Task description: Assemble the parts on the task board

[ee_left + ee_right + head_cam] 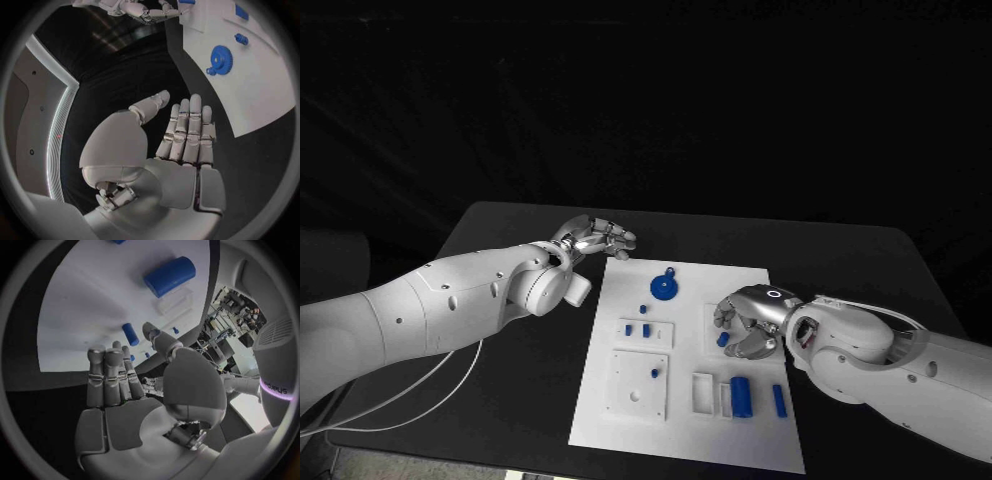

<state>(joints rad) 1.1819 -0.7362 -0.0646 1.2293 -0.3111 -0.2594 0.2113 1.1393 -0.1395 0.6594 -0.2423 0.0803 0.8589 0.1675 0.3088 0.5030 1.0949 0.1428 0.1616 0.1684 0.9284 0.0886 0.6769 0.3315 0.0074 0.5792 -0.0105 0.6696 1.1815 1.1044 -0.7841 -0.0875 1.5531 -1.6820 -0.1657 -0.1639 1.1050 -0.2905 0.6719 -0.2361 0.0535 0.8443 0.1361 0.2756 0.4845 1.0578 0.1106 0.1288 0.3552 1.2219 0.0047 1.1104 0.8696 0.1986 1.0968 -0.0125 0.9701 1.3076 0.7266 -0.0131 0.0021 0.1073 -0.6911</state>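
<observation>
My right hand [750, 325], fingers curled, part open and empty, hovers over the small blue peg [723, 339] on the task board [692, 440]; I should pinch it low, squarely.

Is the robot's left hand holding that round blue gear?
No. In the head view the blue gear lies on the white task board, apart from the left hand, which hangs over the black table holding nothing.

Parts [740, 397] on task board [625, 425] – table [502, 230] beneath.
</observation>
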